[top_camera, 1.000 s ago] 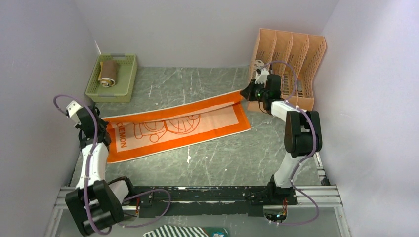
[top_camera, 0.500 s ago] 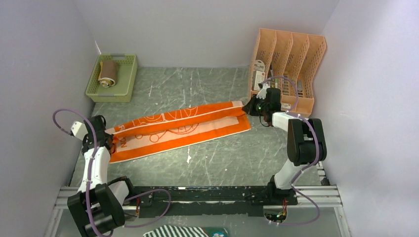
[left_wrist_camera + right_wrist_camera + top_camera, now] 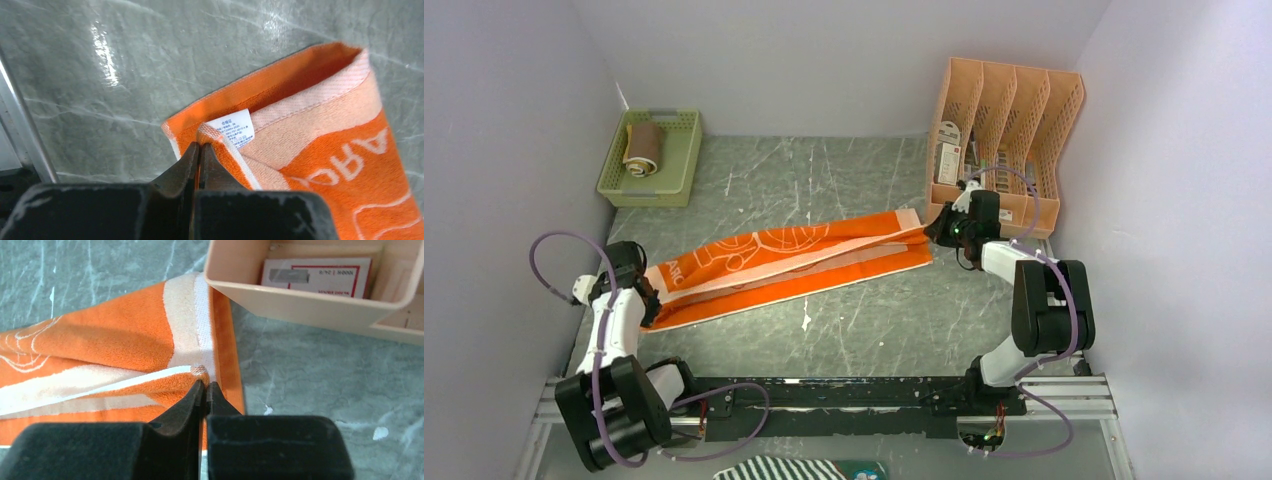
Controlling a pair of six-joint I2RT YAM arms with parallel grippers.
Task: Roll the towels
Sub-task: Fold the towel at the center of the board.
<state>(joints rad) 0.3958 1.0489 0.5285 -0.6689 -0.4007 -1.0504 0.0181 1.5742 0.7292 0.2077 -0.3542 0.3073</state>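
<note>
Left tool (image 3: 199, 148) and right tool (image 3: 205, 385) each clamped on opposite corners of orange towel (image 3: 824, 272)

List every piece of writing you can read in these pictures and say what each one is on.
"A", "R", then a cut-off round letter: white, on the orange towel.
White care tag on that towel: print too small.
Red-bordered card in the peach organizer: print too blurred.
</note>
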